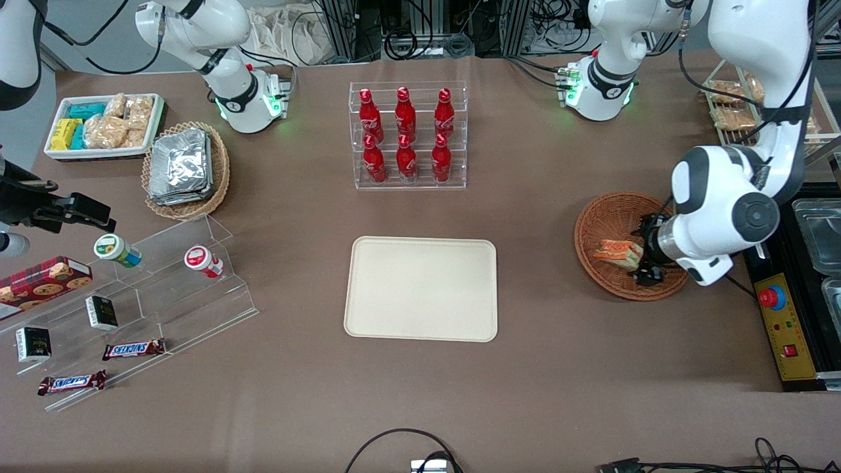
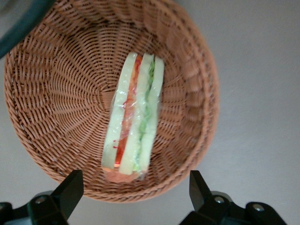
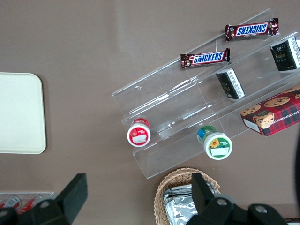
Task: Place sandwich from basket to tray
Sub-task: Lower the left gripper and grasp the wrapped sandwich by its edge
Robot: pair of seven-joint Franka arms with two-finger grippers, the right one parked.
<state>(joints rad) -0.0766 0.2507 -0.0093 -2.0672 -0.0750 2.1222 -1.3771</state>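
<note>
Sandwich [image 1: 618, 252] [image 2: 134, 118]: one triangular wedge of white bread with orange-red and green filling layers, in clear wrap, lying in the middle of the basket [image 1: 601, 223] [image 2: 56, 93].

Basket: round, shallow, reddish-brown wicker, toward the working arm's end of the table.

Gripper [image 1: 647, 257] [image 2: 133, 190]: well above the basket, not yet down at the sandwich, fingers [image 2: 70, 187] spread wide and holding nothing, over the basket's rim side.

Tray [image 1: 421, 288] [image 3: 21, 112]: flat cream-beige rectangle with rounded corners, at the table's centre, well apart from the basket.

Bottle rack [image 1: 408, 136]: clear acrylic, six red bottles with white script, farther from the front camera than the tray.

Stepped clear display [image 1: 164, 289] [image 3: 197, 98], toward the parked arm's end: two bars reading "SNICKERS" [image 1: 133, 349] [image 3: 205, 58], two small dark boxes [image 1: 102, 313] with lettering too small to read, a red-lidded cup [image 1: 202, 260] [image 3: 138, 132], a green-lidded cup [image 1: 117, 250] [image 3: 214, 143] with a sunflower label, and a red plaid cookie box [image 1: 43, 280] [image 3: 274, 110].

Lighter wicker basket [image 1: 190, 169] [image 3: 185, 199]: holds silver foil packets.

White bin [image 1: 102, 125]: bagged tan snacks and yellow and teal packets.

Control box [image 1: 782, 325]: yellow panel with a red stop button, at the table's edge near the working arm.

Surface: brown-grey cloth over the table [image 1: 558, 368]; cables along its edges.
</note>
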